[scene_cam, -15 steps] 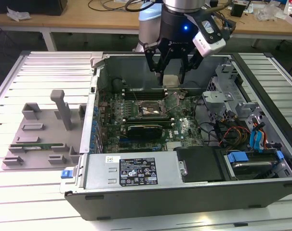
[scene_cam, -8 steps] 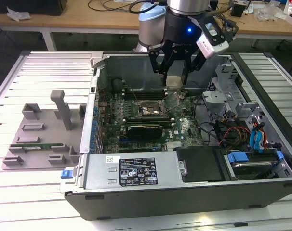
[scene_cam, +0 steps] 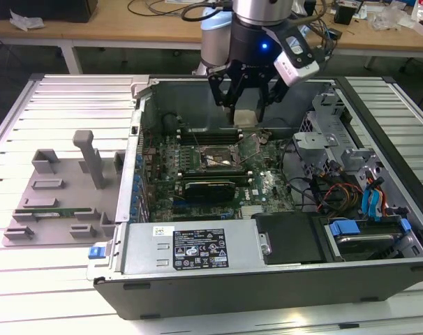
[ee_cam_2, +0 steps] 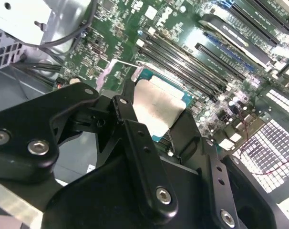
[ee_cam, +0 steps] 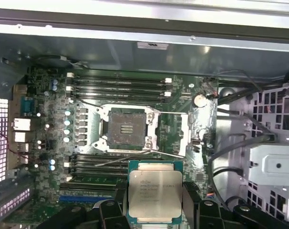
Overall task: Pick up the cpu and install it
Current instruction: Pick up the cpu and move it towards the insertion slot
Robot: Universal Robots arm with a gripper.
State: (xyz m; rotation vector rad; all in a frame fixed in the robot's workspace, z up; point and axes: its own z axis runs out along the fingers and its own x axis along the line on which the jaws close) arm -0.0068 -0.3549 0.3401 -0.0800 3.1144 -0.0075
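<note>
The gripper hangs inside the open computer case, its two black fingers pinching the cpu by opposite edges. In both wrist views the chip's silver top faces the camera. The cpu is in the air, held level above the green motherboard and clear of it. The socket lies open and bare in the middle of the board, between two banks of memory slots, with its metal cover tipped up beside it. A long black graphics card sits on the board near the socket. The case rests on a slatted metal table, and a grey tray lies on the table along the case's side wall at the exterior view's left.
</note>
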